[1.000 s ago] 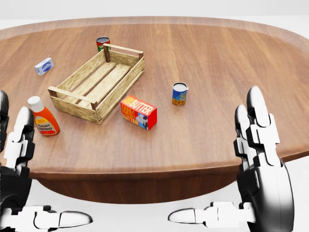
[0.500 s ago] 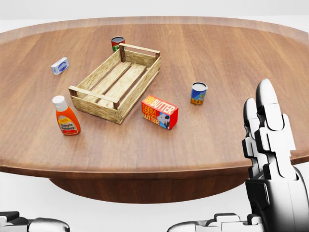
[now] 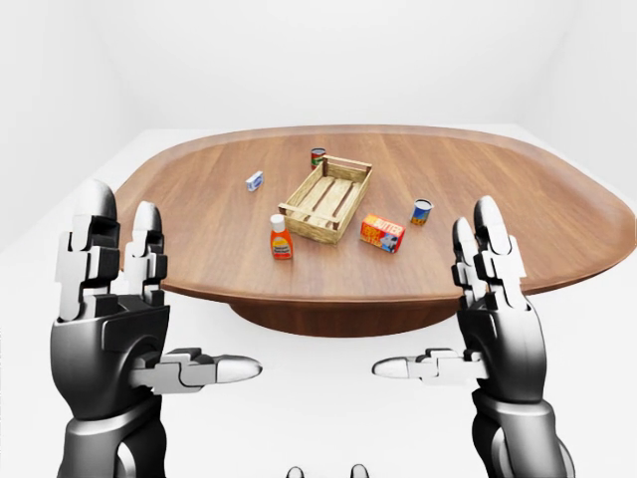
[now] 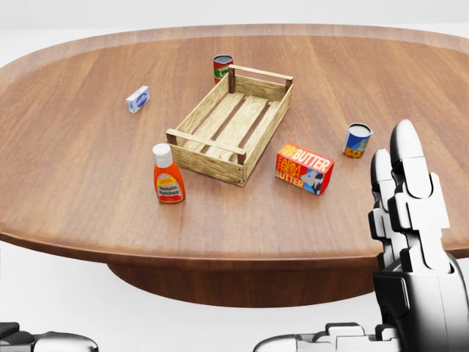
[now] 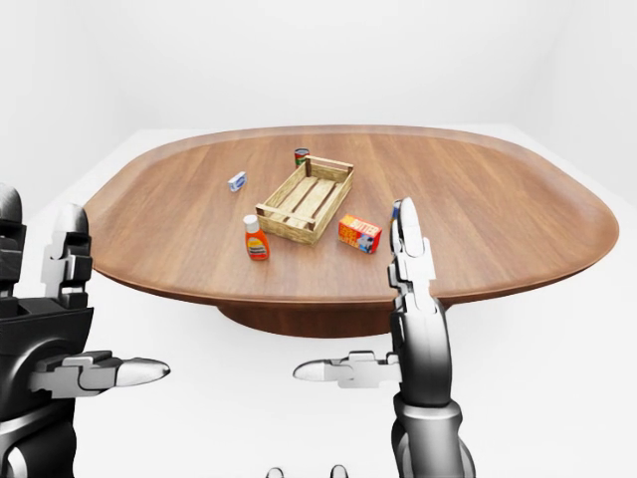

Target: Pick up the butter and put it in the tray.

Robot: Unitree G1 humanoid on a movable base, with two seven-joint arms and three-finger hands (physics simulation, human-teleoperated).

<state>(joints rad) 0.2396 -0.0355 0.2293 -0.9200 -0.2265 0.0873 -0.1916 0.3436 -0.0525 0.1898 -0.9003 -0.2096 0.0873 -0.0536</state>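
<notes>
Approach step, I judge: both the left hand point(image 3: 109, 299) and right hand point(image 3: 493, 299) hover released and empty short of the table point(image 4: 88, 213), so next the right must reach the butter point(image 4: 305, 168) lying just right of the tray point(image 4: 233, 125).

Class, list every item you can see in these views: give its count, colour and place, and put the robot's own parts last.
Table: one, brown wood, oval, fills head view.
Tray: one, pale wooden crate, centre, empty.
Butter: one, red-orange box, right of the tray's near corner.
Ketchup bottle: one, orange with white cap, left of that corner.
Red can: one, at the tray's top end.
Blue can: one, blue-yellow, right of butter.
Small box: one, white-blue, upper left.
Left hand: open, empty, below table edge.
Right hand: open, empty.
</notes>
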